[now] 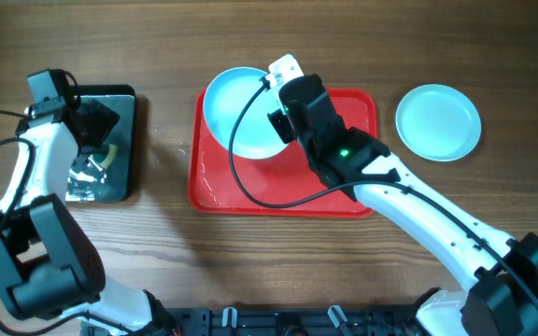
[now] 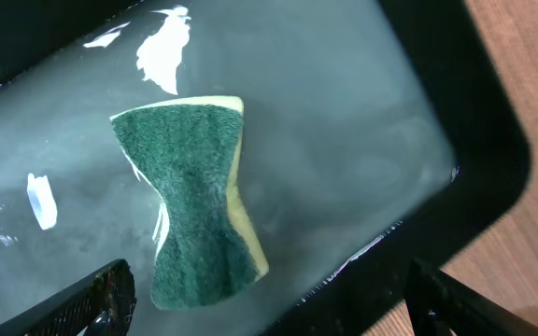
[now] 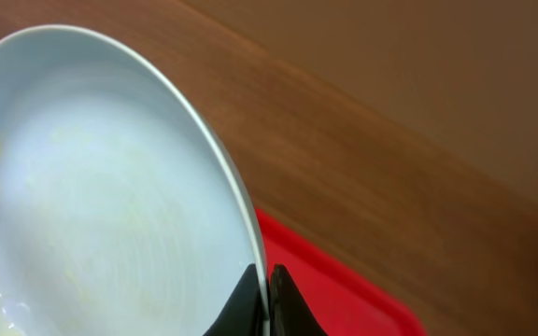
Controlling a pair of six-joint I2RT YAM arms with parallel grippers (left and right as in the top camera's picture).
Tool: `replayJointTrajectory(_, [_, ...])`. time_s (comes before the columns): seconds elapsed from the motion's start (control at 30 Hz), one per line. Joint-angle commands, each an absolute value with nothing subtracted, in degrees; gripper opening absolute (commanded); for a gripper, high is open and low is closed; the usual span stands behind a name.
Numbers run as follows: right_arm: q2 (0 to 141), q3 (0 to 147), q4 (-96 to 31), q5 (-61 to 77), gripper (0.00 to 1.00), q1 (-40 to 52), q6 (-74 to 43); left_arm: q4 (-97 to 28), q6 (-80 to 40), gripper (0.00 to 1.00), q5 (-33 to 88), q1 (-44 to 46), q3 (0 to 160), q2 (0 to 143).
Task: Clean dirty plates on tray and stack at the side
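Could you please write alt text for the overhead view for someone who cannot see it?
The right claw grips a pale turquoise plate by its rim above the upper left corner of the red tray. A second turquoise plate lies on the wooden table right of the tray, while the left claw hangs over a black tray at left.

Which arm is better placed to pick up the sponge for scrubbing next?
Left. The left end effector is open directly above the green sponge lying in the black tray. The right end effector is shut on the rim of the pale turquoise plate over the red tray, so it is occupied.
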State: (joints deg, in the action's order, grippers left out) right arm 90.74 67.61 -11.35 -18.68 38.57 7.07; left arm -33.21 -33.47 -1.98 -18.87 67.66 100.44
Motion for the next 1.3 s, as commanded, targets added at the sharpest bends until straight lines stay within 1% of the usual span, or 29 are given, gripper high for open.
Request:
replayJointTrajectory(0.0, [87.88, 67.88, -8.86, -25.58, 0.04, 40.01, 25.02, -33.10, -33.26, 0.91, 2.46, -19.03, 67.53, 94.19])
replayJointTrajectory(0.03, [87.42, 67.88, -7.20, -31.70, 0.04, 41.39, 32.73, -33.15, -33.26, 0.92, 3.79, -19.03, 67.53, 92.71])
replayJointTrajectory(0.07, [87.22, 67.88, -4.73, -38.70, 0.04, 42.98, 40.91, -33.17, -33.26, 1.00, 4.89, -19.03, 67.53, 91.53])
replayJointTrajectory(0.1, [87.20, 67.88, -1.08, -45.98, 0.04, 44.66, 51.11, -33.19, -33.26, 1.00, 5.43, -19.03, 67.51, 90.76])
replayJointTrajectory(0.17, [87.20, 67.88, 7.53, -56.21, 0.04, 47.66, 72.31, -33.19, -33.26, 1.00, 5.52, -19.03, 67.51, 90.41])
replayJointTrajectory(0.23, [87.20, 67.88, 16.53, -62.06, 0.04, 49.91, 88.18, -33.19, -33.26, 1.00, 5.52, -19.03, 67.51, 90.56])
replayJointTrajectory(0.3, [87.20, 67.88, 25.43, -65.14, 0.04, 52.12, 98.61, -33.19, -33.26, 1.00, 5.52, -19.03, 67.51, 90.61])
replayJointTrajectory(0.33, [87.20, 67.88, 30.65, -65.84, 0.04, 53.89, 101.51, -33.19, -33.26, 1.00, 5.52, -19.03, 67.51, 90.61])
replayJointTrajectory(0.4, [87.20, 67.88, 32.42, -65.80, 0.04, 56.64, 100.38, -33.19, -33.26, 1.00, 5.52, -19.03, 67.51, 90.61])
replayJointTrajectory(0.43, [87.24, 67.81, 30.65, -65.58, 0.04, 58.02, 96.62, -33.19, -33.26, 1.00, 5.52, -19.03, 67.51, 90.61])
replayJointTrajectory(0.5, [87.42, 67.29, 21.56, -62.61, 0.04, 58.19, 82.30, -33.19, -33.26, 1.00, 5.52, -19.03, 67.51, 90.61])
replayJointTrajectory(0.57, [88.14, 66.89, -0.25, -51.96, 0.04, 55.90, 62.70, -33.19, -33.26, 1.00, 5.52, -19.03, 67.51, 90.61])
replayJointTrajectory(0.63, [89.89, 66.89, -15.25, -35.75, 0.04, 52.71, 50.52, -33.19, -33.26, 1.00, 5.52, -19.03, 67.51, 90.61])
replayJointTrajectory(0.67, [90.45, 66.89, -16.97, -33.58, 0.04, 51.46, 43.72, -33.19, -33.26, 1.00, 5.52, -19.03, 67.51, 90.61])
replayJointTrajectory(0.73, [90.11, 66.92, -15.40, -38.44, 0.04, 50.06, 34.15, -33.19, -33.26, 1.00, 5.52, -19.03, 67.51, 90.61])
replayJointTrajectory(0.77, [89.17, 66.94, -12.05, -43.18, 0.04, 49.23, 31.31, -33.19, -33.26, 1.00, 5.52, -19.03, 67.51, 90.61])
replayJointTrajectory(0.83, [85.76, 67.31, -3.57, -47.62, 0.04, 46.48, 31.09, -33.19, -33.26, 1.00, 5.52, -19.03, 67.51, 90.61])
replayJointTrajectory(0.87, [83.72, 67.31, -0.89, -47.09, 0.04, 44.56, 30.17, -33.19, -33.26, 1.00, 5.52, -19.03, 67.51, 90.61])
replayJointTrajectory(0.93, [80.18, 67.29, -0.12, -44.16, 0.04, 39.86, 24.77, -33.19, -33.26, 1.00, 5.52, -19.03, 67.51, 90.61])
replayJointTrajectory(0.97, [78.43, 67.29, -1.78, -41.78, 0.04, 36.67, 20.36, -33.19, -33.26, 1.00, 5.52, -19.03, 67.51, 90.61])
replayJointTrajectory(1.07, [74.61, 67.29, -12.34, -27.16, 0.04, 23.11, 3.18, -33.19, -33.26, 1.00, 5.52, -19.03, 67.51, 90.61])
replayJointTrajectory(1.13, [74.54, 67.24, -19.40, -13.76, 0.04, 10.96, -8.03, -33.19, -33.26, 1.00, 5.52, -19.03, 67.51, 90.61])
replayJointTrajectory(1.17, [75.29, 67.07, -21.56, -8.84, 0.04, 5.58, -11.99, -33.19, -33.26, 1.00, 5.52, -19.03, 67.51, 90.61])
replayJointTrajectory(1.2, [76.88, 66.96, -24.10, -3.36, 0.04, -1.93, -16.08, -33.19, -33.26, 1.00, 5.52, -19.03, 67.51, 90.61])
replayJointTrajectory(1.27, [80.55, 66.94, -26.59, 0.67, 0.04, -11.73, -19.75, -33.19, -33.26, 1.00, 5.52, -19.03, 67.51, 90.61])
